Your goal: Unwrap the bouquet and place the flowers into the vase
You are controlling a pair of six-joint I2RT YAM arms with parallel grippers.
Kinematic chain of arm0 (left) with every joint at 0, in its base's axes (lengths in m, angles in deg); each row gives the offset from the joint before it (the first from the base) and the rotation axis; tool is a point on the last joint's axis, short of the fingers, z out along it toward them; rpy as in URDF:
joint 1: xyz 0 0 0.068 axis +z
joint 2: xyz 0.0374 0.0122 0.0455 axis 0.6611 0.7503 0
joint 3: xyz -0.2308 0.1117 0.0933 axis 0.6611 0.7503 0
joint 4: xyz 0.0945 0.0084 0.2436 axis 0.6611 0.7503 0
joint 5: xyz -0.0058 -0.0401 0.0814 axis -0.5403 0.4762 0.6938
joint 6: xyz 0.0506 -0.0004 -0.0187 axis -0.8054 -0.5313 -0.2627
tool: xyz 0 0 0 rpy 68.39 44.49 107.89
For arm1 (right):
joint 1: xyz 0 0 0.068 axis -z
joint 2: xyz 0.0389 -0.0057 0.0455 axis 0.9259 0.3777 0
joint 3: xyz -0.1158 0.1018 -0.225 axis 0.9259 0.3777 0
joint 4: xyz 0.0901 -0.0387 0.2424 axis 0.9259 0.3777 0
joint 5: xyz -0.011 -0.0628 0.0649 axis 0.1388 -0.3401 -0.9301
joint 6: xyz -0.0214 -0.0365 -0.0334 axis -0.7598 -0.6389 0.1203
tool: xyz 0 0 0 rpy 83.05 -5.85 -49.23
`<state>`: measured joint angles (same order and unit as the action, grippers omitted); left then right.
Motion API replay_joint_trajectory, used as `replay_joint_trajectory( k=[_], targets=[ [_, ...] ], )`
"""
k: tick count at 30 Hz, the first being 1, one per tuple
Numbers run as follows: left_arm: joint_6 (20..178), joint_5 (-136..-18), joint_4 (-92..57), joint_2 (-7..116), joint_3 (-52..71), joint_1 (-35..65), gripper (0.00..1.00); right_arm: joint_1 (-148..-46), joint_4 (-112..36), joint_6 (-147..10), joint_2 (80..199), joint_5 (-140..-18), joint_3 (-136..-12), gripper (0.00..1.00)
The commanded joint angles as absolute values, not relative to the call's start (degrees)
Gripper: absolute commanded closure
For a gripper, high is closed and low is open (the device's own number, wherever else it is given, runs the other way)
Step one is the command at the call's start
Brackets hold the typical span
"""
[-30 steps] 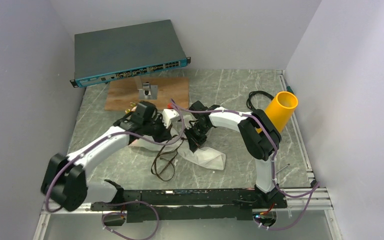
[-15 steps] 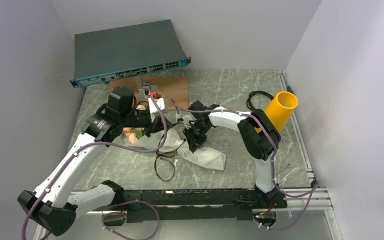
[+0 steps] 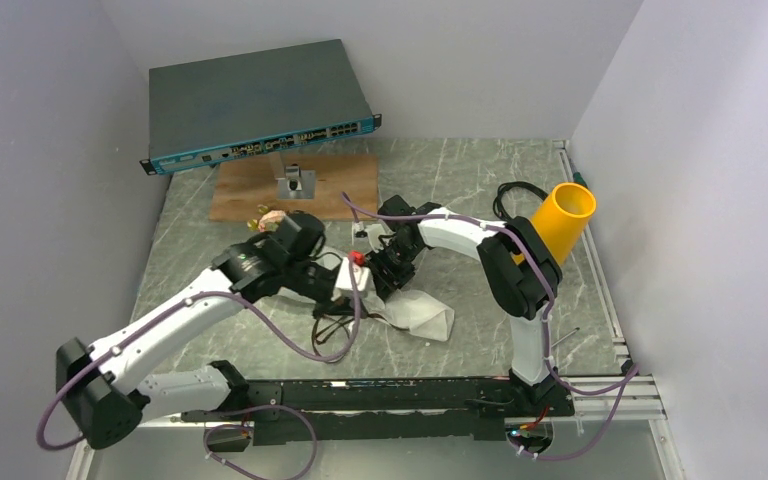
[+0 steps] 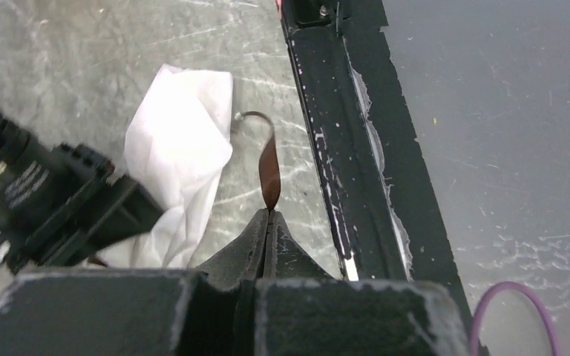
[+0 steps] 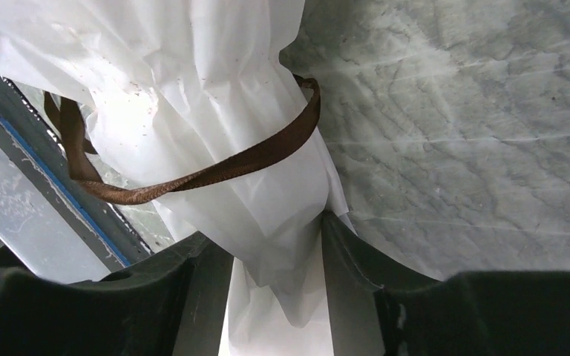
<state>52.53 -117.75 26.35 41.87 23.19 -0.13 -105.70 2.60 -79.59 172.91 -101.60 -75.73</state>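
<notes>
Bouquet point(image 5: 215, 96) inside parted right claw point(image 5: 276, 248); left claw point(image 4: 269, 216) pinches ribbon point(image 4: 269, 170).

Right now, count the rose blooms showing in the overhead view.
1: a pink bloom peeks out just beyond the left arm, near the wooden board. More are likely hidden under the arm and the white paper.

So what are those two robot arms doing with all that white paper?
They're unwrapping a bouquet. The left arm has its jaws pinched shut on the brown ribbon, while the right arm has its jaws standing apart around the white paper. Pink roses peek out by the left arm. The yellow vase stands at the right with no flowers poking out.
</notes>
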Motion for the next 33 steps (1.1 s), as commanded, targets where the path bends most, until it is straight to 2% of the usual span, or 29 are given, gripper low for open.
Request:
replay_joint_trajectory(
  k=[1,5,8,12,15,16,19,23,25,26,30,33],
  targets=[
    [49.34,-115.85,16.58,46.90,22.50,-5.44,1.00,-104.96,4.41,-81.85,171.87,-101.21,-76.63,0.50],
    [47.31,-114.66,11.32,53.00,20.51,-7.21,0.98,-104.01,4.91,-82.51,172.07,-101.32,-77.60,0.43],
    [44.59,-111.63,10.48,57.72,17.45,-10.42,0.88,-103.29,5.25,-83.06,172.38,-101.94,-78.04,0.37],
    [47.03,-107.13,9.14,59.76,14.71,-12.10,0.69,-102.91,5.67,-83.65,171.85,-102.88,-77.98,0.26],
    [45.89,-105.92,15.29,56.89,14.75,-11.48,0.45,-102.83,5.90,-84.17,171.02,-103.34,-77.47,0.20],
    [46.33,-106.23,16.81,54.85,15.86,-10.32,0.42,-102.87,5.95,-84.33,170.71,-103.36,-77.16,0.19],
    [46.66,-110.84,22.37,47.24,20.13,-3.94,0.41,-102.85,6.39,-85.09,170.09,-103.31,-76.56,0.15],
    [35.52,-111.30,38.35,39.07,24.75,3.94,0.50,-102.90,7.38,-86.05,169.18,-102.80,-76.39,0.10],
    [29.36,-110.95,44.71,35.98,27.70,5.99,0.55,-102.96,7.81,-86.30,168.61,-102.72,-76.45,0.02],
    [26.87,-110.71,47.26,34.80,29.08,6.33,0.56,-102.96,8.02,-86.32,168.34,-102.71,-76.52,0.01],
    [21.67,-109.15,47.94,33.40,35.41,6.33,0.56,-102.96,8.94,-86.50,167.67,-102.91,-76.92,0.00],
    [20.42,-107.55,44.83,37.07,37.93,5.38,0.55,-102.92,9.63,-86.71,167.42,-103.35,-77.45,0.00]
  ],
)
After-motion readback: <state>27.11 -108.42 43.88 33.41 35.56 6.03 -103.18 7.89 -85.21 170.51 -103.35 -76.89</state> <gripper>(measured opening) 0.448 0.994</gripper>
